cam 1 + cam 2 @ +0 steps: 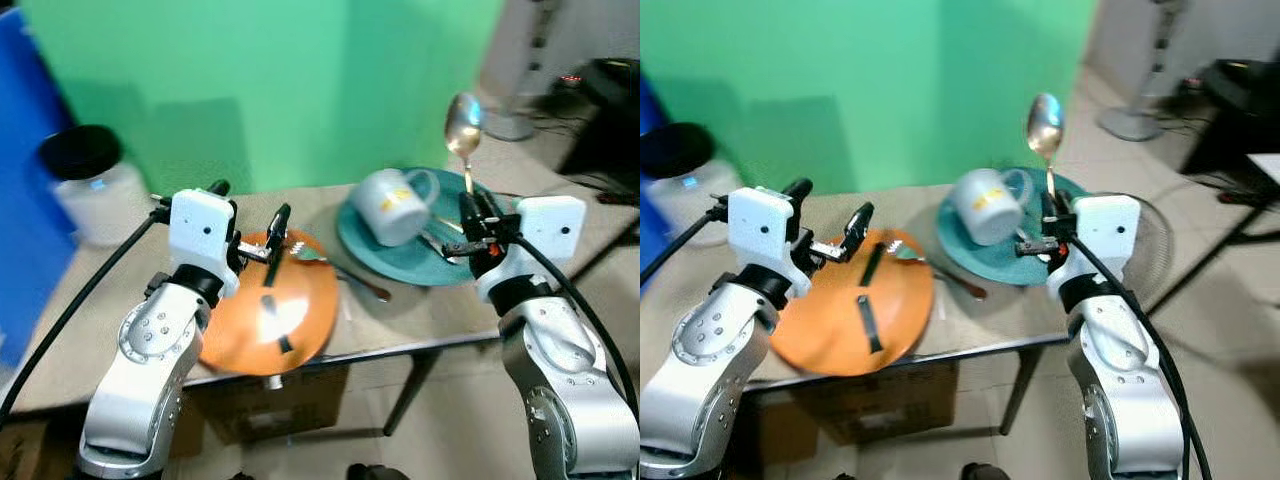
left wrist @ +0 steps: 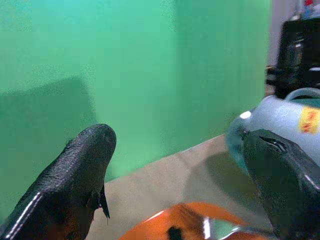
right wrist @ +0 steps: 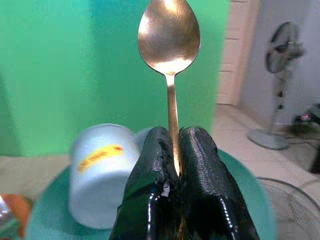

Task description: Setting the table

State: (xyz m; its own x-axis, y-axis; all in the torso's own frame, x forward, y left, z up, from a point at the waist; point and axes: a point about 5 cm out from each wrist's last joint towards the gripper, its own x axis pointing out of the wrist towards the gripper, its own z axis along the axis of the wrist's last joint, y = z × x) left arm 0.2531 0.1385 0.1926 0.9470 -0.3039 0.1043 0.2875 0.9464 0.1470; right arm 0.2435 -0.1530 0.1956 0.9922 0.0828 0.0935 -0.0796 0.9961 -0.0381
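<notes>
Spoon (image 3: 169, 45) upright, bowl uppermost

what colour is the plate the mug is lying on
Teal, a blue-green plate under the tipped pale blue mug; it shows best in the left eye view.

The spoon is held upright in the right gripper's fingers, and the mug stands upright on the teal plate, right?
Not quite. The mug lies tipped on its side on the teal plate, as the left eye view shows. The spoon is held upright in the right gripper.

The spoon (image 3: 169, 60) handle's lower end is hidden between claw fingers (image 3: 202, 170).
</notes>
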